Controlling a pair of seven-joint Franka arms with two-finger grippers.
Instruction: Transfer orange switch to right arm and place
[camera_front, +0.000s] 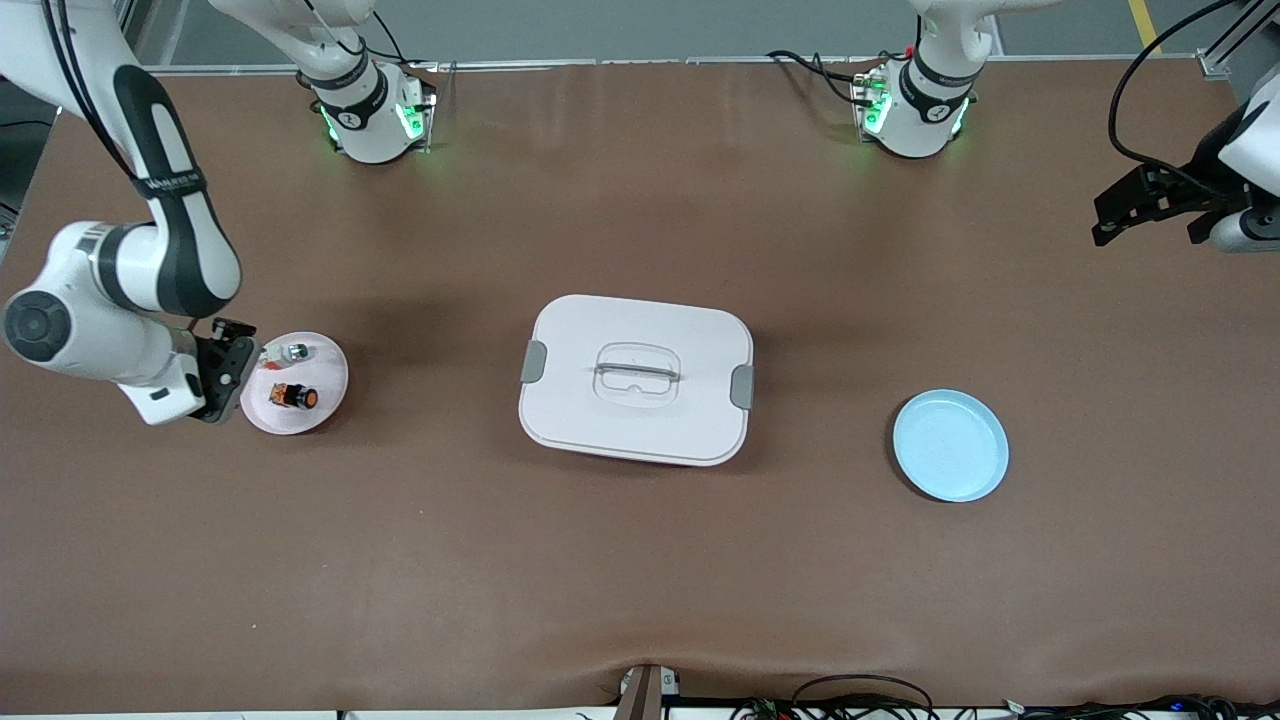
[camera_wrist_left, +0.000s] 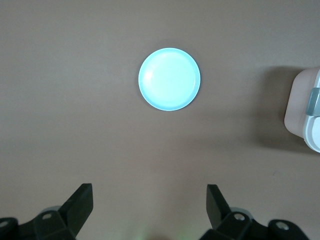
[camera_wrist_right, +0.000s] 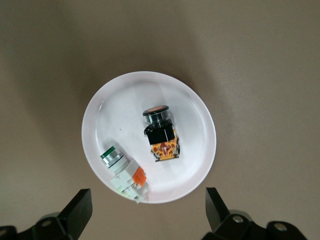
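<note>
Orange-capped and black-bodied, the orange switch (camera_wrist_right: 161, 133) lies on its side in the pink plate (camera_front: 330, 385) at the right arm's end of the surface, next to a white part with a green cap (camera_wrist_right: 124, 172) that lies on the same plate, the two apart. The right gripper (camera_front: 228, 368) hangs beside the plate's rim, at the side toward that end of the surface, with its jaws spread wide and nothing between them. The left gripper (camera_front: 1150, 205) waits high over the left arm's end of the surface, jaws likewise wide and empty, with the blue plate (camera_wrist_left: 169, 79) below it. A closed white box with grey latches (camera_front: 636, 379) stands mid-surface between the two plates. Handling judgement: the switch appears to be a small, rigid, light plastic component; it should not deform under grip, but its low mass means a glancing contact could push it across the smooth plate or roll it on the round cap. The cap is curved and probably slippery, so it is a poor place to grip. The square black body just below the cap offers flat parallel faces; close the jaws across those faces, centred, clear of the orange terminal end. Avoid striking the neighbouring white part or the plate rim during descent. Moderate clamping force should be sufficient.
</note>
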